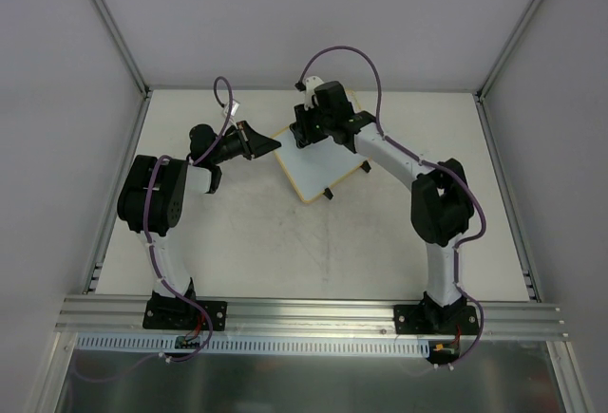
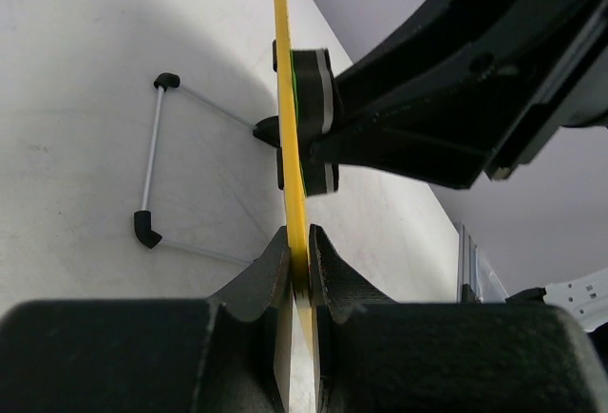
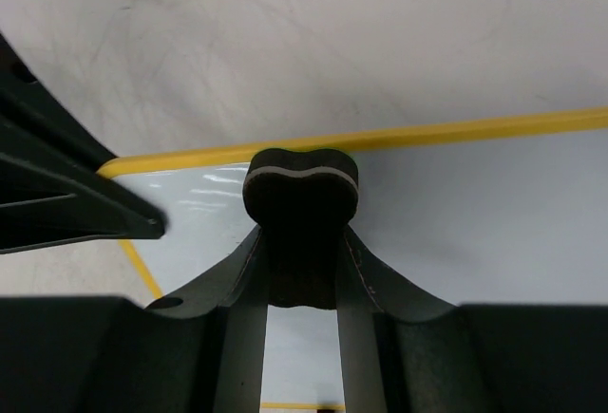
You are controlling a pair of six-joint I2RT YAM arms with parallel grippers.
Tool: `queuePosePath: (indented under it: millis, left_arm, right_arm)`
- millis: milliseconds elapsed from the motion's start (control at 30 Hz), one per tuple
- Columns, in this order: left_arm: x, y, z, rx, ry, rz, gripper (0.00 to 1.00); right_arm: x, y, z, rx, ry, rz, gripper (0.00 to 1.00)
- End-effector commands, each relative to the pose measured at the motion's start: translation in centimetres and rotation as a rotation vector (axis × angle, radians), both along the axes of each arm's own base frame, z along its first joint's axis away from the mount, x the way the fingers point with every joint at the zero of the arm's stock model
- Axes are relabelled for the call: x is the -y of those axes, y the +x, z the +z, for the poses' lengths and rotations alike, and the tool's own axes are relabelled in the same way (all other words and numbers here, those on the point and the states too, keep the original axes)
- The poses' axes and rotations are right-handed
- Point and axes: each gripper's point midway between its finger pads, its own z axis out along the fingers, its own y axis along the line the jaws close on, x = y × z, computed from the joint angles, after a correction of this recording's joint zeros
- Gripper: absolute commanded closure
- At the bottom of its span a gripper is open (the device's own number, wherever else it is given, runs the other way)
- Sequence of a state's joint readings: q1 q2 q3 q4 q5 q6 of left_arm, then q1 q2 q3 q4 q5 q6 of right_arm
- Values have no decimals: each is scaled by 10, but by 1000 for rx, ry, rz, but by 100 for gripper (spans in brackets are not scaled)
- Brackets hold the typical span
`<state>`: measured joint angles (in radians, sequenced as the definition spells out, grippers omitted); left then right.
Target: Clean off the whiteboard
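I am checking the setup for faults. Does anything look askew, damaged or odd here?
The whiteboard sits diagonally to the table edges, its edge pinched by the left gripper. The eraser in the right gripper is squeezed so that its top bulges in two lobes. No damage shows.

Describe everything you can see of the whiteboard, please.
The whiteboard is a small rectangle with a glossy white face, a thin yellow frame and a wire stand with black tips. No writing shows on the visible part. It sits mid-table, turned diagonally. The left gripper pinches its edge; the right gripper presses a black eraser onto its face.
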<state>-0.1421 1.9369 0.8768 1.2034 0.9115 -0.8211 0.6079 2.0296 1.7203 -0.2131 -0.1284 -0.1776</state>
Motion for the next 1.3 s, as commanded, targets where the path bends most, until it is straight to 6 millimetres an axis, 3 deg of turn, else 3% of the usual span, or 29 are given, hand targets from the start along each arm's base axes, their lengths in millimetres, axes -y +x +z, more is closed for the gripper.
queuePosePath:
  millis: [0,167,533,700,767,800,833,867,967,1000,1067,1100,1133,1167,1200,1267]
  left_arm:
    - [21,-28,31,207,20,-174,100]
    - [21,-28,31,208,20,-172,100]
    - [22,-29,31,204,19,-177,100]
    - [22,-28,32,206,19,-175,100]
    - [22,-28,32,204,20,-175,100]
    - [22,-28,31,204,20,-175,100]
    - [22,-28,31,204,20,-175,100]
    - [22,-28,30,202,20,-175,100]
    - [22,-28,30,198,19,-177,100]
    - [22,-27,30,199,20,-174,100]
    - [22,-28,31,203,20,-175,100]
    - [22,-27,31,204,20,-174,100]
    - [22,-27,30,200,19,-175,100]
    - [22,-27,30,200,19,-174,100]
    - [22,-27,31,201,19,-174,100]
    - [22,-28,30,201,20,-174,100]
  right_arm:
    - [-43,-46,-31,-133,51,122,100]
    - [-54,-57,-35,-155,75,146,100]
    - [-59,-89,-60,-197,49,164,100]
    - [-46,-104,-77,-236,20,139,100]
    - [-41,-105,-71,-207,36,119,100]
    - [-30,-114,-83,-225,21,107,100]
    - [-24,-113,-81,-217,25,82,100]
    - [-23,-112,-64,-180,61,80,100]
    - [-2,-121,-59,-173,57,54,100]
    - [4,-123,-37,-130,80,50,100]
    - [19,-132,-32,-109,71,32,100]
    - [24,-137,-10,-68,102,35,100]
    - [28,-141,-4,-57,114,37,100]
    - [36,-149,-7,-66,104,38,100]
    - [41,-157,6,-52,122,40,100]
    - [56,-172,-1,-96,78,26,100]
